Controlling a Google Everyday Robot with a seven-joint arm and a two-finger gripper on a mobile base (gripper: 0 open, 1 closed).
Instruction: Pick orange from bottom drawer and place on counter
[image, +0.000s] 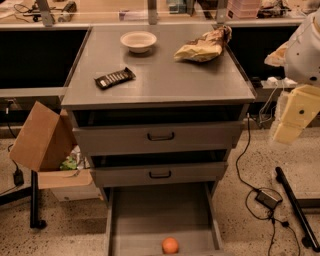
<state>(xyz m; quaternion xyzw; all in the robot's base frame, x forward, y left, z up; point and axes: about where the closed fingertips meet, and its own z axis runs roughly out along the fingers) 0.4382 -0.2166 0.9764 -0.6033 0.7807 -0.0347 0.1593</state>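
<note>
The orange is sitting on the floor of the bottom drawer, down at the near end and roughly in the middle between the two side walls. The drawer is pulled way out toward me and the orange is the only thing I can see in it.

Above that are the two other drawers, middle drawer and top drawer, each with a grey front and a black loop handle.

The counter has a few things on it:
- a white bowl at the far side, a bit left of centre
- a crumpled snack bag at the far right
- a dark wrapped bar lying at an angle on the left, nearer to me

My gripper is off to the right of the cabinet, up in the air above counter height and well away from the orange. It's spread fully apart.

Room-wise, the floor is speckled stone-looking stuff. There's a cardboard box tipped against the cabinet's left side, and cables with a power brick on the right. A pale tan worktop covered in clutter runs along the back.
</note>
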